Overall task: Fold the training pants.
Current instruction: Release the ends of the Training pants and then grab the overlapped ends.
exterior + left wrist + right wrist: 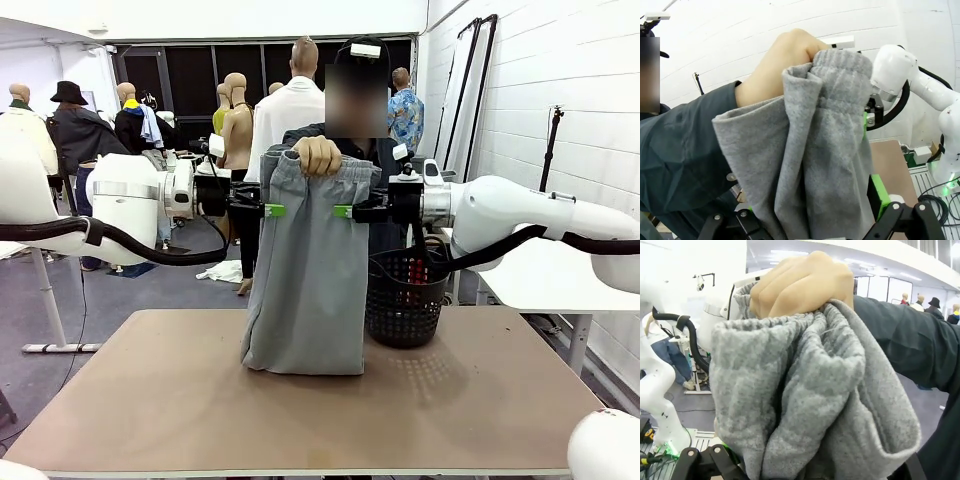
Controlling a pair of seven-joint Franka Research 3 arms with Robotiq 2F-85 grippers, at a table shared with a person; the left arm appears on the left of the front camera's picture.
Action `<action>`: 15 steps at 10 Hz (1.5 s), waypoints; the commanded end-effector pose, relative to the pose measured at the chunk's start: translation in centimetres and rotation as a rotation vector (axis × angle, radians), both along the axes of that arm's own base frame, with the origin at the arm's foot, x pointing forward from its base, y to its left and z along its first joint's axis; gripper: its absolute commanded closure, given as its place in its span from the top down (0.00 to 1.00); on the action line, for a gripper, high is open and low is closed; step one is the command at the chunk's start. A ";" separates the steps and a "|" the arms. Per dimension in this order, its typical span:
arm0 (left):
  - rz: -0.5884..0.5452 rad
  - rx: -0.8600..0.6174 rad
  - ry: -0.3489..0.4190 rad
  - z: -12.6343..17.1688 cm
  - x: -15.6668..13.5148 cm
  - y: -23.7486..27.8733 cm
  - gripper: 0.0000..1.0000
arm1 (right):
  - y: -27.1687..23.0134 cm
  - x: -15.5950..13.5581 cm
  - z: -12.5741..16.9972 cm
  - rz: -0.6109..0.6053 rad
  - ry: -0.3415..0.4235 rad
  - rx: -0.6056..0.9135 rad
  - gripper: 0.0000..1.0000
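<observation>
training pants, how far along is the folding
Done: no fold laid yet. The training pants hang bunched from the person's hand by the waistband, lower end touching the table.
In hand: the left claw and right claw, both open, flank the cloth below the waistband.
Left: gripping, laying flat, folding.

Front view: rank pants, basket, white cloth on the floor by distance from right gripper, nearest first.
1. Pants, at the right gripper tips, toward the middle.
2. Basket, just below it, right side.
3. White cloth, on the floor, far left.
</observation>
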State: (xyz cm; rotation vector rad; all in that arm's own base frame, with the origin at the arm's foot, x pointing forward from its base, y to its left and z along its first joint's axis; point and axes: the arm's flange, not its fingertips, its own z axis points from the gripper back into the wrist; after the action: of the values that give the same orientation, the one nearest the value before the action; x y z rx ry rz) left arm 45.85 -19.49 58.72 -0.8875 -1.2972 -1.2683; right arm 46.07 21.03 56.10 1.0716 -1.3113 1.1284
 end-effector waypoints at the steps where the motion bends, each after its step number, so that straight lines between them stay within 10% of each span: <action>1: 0.050 0.043 -0.005 0.6 0.9 -1.2 1.00 | 0.4 0.5 0.0 0.016 -0.001 0.004 1.00; 12: -0.086 -0.041 0.085 1.1 1.7 -3.3 1.00 | 2.6 2.8 -0.1 0.076 0.012 -0.104 1.00; 13: -0.066 0.025 0.065 0.6 1.8 -3.3 0.90 | 2.6 2.8 -0.1 0.077 -0.002 -0.086 0.95; 15: -0.044 0.055 0.068 -0.2 2.0 -3.2 0.50 | 2.1 2.6 0.0 0.060 0.017 -0.069 0.55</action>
State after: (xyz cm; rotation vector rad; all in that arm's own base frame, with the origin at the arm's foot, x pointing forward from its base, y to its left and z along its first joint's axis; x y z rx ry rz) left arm 47.62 -22.45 58.77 -0.9568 -1.2170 -1.2871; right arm 48.83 22.96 55.94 1.0874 -1.2271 1.2089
